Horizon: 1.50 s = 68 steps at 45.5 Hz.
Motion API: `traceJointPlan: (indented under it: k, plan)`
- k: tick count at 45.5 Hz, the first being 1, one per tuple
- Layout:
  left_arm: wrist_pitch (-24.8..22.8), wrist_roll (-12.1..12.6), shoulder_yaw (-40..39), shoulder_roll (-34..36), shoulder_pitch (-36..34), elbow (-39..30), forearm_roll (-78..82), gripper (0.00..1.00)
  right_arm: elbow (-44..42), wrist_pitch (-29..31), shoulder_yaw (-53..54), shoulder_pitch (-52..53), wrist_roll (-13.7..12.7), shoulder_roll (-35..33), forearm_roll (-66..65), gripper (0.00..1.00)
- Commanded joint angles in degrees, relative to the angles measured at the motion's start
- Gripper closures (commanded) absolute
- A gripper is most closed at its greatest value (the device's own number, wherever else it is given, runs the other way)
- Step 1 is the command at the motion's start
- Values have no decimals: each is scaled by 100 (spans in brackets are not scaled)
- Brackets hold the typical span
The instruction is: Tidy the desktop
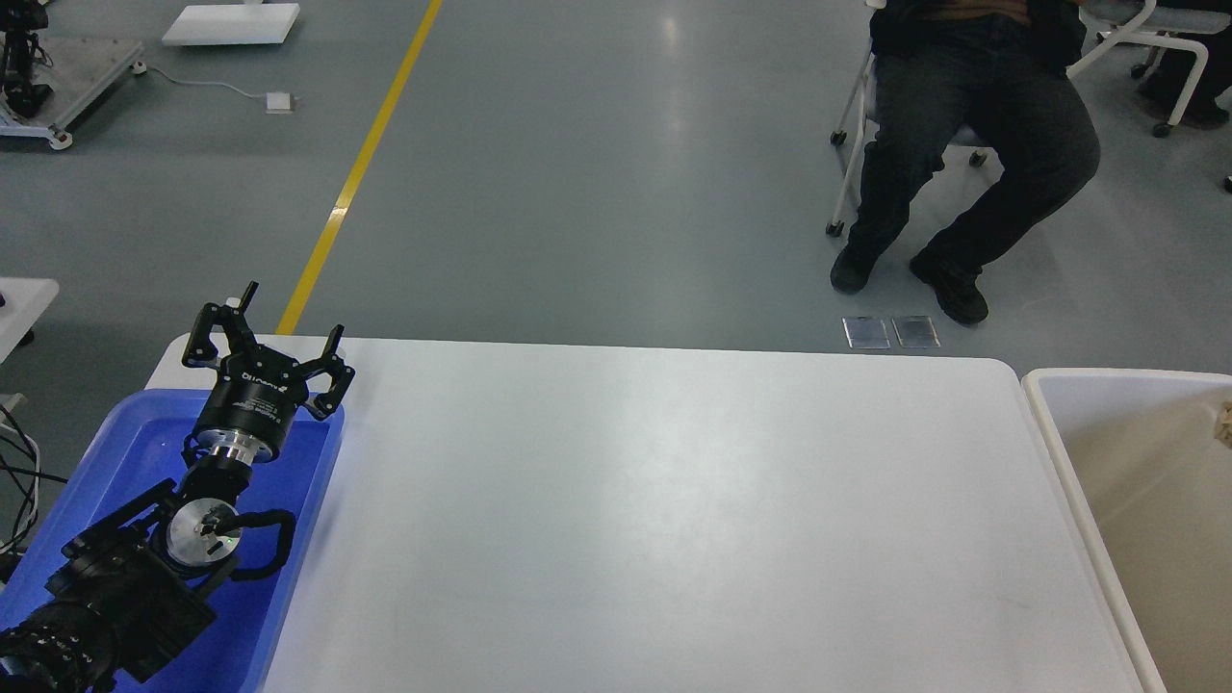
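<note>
The white desktop [674, 510] fills the middle of the head view, and nothing lies on its surface. My left gripper [272, 334] is open and empty, held over the far end of the blue tray [135, 452] at the desktop's left edge. My right gripper is out of view. A small bit of crumpled tan paper [1224, 422] shows at the right frame edge, over the off-white bin [1136, 500]. I cannot tell whether it rests in the bin or hangs above it.
A seated person [972, 144] on a chair is on the floor beyond the desktop's far right. A yellow floor line [356, 178] runs beyond the far left. Two floor plates [890, 332] lie just past the far edge.
</note>
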Motion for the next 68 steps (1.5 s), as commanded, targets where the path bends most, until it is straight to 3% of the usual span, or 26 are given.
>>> traceJointPlan:
  k: [1, 31, 32, 33, 35, 36, 38, 40, 49, 68]
  plan:
    - [9, -7, 0, 0, 0, 0, 1, 0, -315, -749, 610, -345, -371, 633, 389, 100]
    - [9, -7, 9, 0, 0, 0, -8, 0, -587, -696, 760, -890, -230, 774, 381, 100]
    - [9, -7, 9, 0, 0, 0, -8, 0, -596, -696, 760, -890, -230, 774, 381, 95]
    - [9, -7, 9, 0, 0, 0, -8, 0, -596, -696, 760, -890, -230, 774, 381, 80]
    - [9, -7, 9, 0, 0, 0, -8, 0, -596, -705, 768, -890, -230, 765, 381, 40]
    - [9, -7, 9, 0, 0, 0, -8, 0, -605, -722, 786, -890, -230, 765, 381, 27]
    - [9, -7, 9, 0, 0, 0, -8, 0, -605, -705, 856, -882, -230, 739, 381, 20]
    - [9, -7, 0, 0, 0, 0, 1, 0, -605, -670, 926, -873, -230, 695, 381, 0]
    - [9, -7, 9, 0, 0, 0, -8, 0, -587, -573, 988, -539, -230, 308, 372, 0]
    - [9, -7, 9, 0, 0, 0, -8, 0, -561, -502, 909, 410, -213, 247, 143, 0]
